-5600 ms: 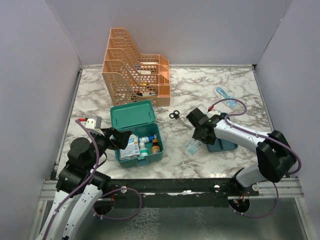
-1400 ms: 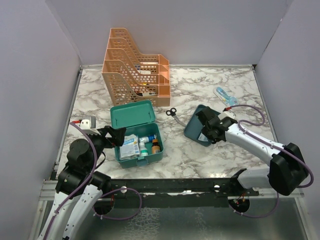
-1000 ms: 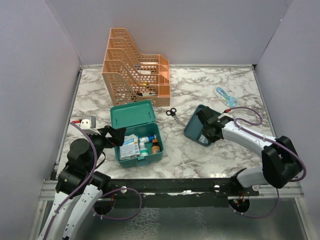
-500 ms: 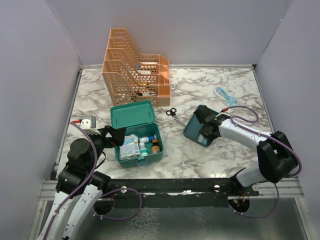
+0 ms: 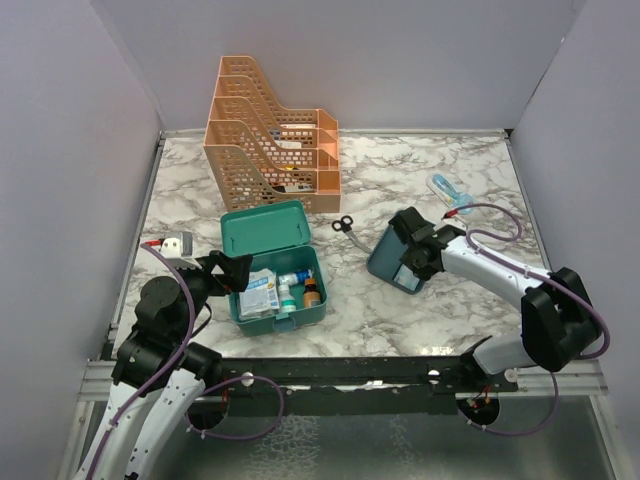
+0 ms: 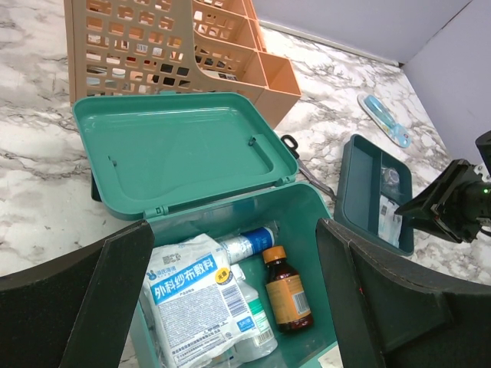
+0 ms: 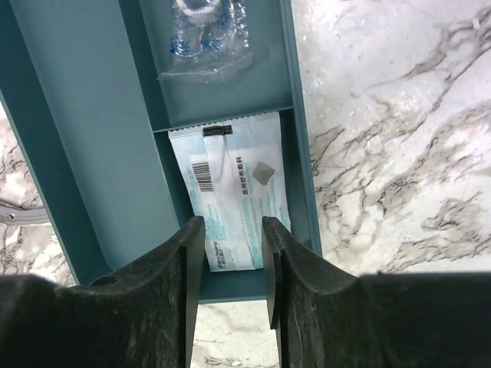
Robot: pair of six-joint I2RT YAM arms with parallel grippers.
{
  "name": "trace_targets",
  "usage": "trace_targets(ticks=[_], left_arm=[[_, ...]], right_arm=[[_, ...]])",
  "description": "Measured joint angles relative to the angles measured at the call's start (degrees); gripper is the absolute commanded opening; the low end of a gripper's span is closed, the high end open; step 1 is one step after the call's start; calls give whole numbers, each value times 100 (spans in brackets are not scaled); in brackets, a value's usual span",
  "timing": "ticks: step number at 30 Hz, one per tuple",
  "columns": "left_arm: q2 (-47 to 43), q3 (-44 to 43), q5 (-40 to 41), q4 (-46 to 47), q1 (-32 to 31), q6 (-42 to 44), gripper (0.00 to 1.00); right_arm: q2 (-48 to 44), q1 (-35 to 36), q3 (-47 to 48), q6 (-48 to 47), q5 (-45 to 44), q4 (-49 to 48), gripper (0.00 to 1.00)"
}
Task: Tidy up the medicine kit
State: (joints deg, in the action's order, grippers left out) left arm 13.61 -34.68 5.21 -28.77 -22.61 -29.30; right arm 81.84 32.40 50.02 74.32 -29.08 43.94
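The teal medicine kit [image 5: 278, 268] stands open at front left, its lid [image 6: 180, 153] tilted back. Inside lie a white packet [image 6: 192, 295], a brown bottle [image 6: 285, 291], a blue-labelled tube [image 6: 247, 245] and a clear bottle. My left gripper [image 6: 230, 307] is open and empty just over the box; it also shows in the top view [image 5: 228, 272]. The teal divided tray [image 5: 385, 250] lies to the right of the box. It holds a white sachet [image 7: 238, 192] and a plastic-wrapped item [image 7: 203, 31]. My right gripper [image 7: 230, 284] hovers narrowly open over the tray's near end, gripping nothing.
An orange perforated file rack [image 5: 270, 135] stands behind the kit. Black-handled scissors [image 5: 343, 225] lie between the kit lid and the tray. A light-blue object [image 5: 450, 192] lies at the back right. A small white piece at the left is part of my left arm.
The tray has moved left toward the scissors, and the sachet that lay beside it is now inside. In the last second the right gripper only shifted slightly. The left arm has not moved.
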Motion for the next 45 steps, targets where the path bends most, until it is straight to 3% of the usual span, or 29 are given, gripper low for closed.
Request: trace_targets(ticks=[9,17,24,35,45], left_arm=[[90,0,0,0,0,-17,90],[114,7,2,0,0,-33,90],[114,9,22,0,0,-48,90],[92,9,39,0,0,-59,90],[24,11,87,-2,0,-61,90]], right_arm=[[28,-2,52,-1027,-116,-468,34],[723,-87,52,-1609,-127,-901,25],[822,-199,4,-1818,57,-1178,32],[474,-323,61,-2188,461,-1226,32],[505,-317,881,-3934,1832,-1873,38]])
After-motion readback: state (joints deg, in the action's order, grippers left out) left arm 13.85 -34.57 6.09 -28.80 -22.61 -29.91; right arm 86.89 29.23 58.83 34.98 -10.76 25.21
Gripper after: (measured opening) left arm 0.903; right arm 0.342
